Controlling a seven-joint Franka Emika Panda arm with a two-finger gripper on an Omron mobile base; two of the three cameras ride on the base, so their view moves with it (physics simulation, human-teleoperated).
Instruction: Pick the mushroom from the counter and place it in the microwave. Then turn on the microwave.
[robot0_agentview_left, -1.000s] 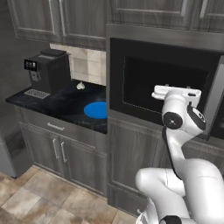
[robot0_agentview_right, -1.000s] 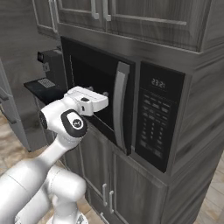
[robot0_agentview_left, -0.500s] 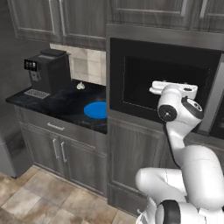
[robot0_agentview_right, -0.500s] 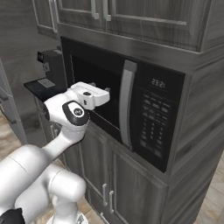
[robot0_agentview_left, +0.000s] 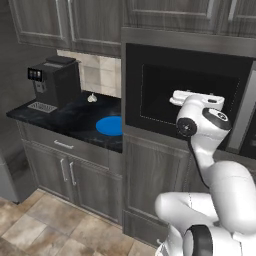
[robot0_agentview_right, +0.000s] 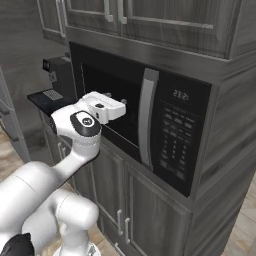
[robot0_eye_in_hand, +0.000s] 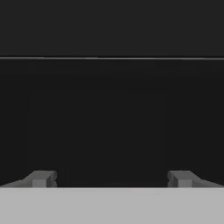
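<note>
Microwave (robot0_agentview_right: 150, 115) door near shut, centre frame; gripper (robot0_eye_in_hand: 112, 178) fingers spread wide, empty; press door flush, then reach button panel (robot0_agentview_right: 177, 145)

Black microwave (robot0_agentview_right: 165, 120), blue plate (robot0_agentview_left: 110, 125), marbled black counter (robot0_agentview_left: 70, 117).

microwave (robot0_agentview_right: 150, 125) display shows digits, too blurred to read
</note>
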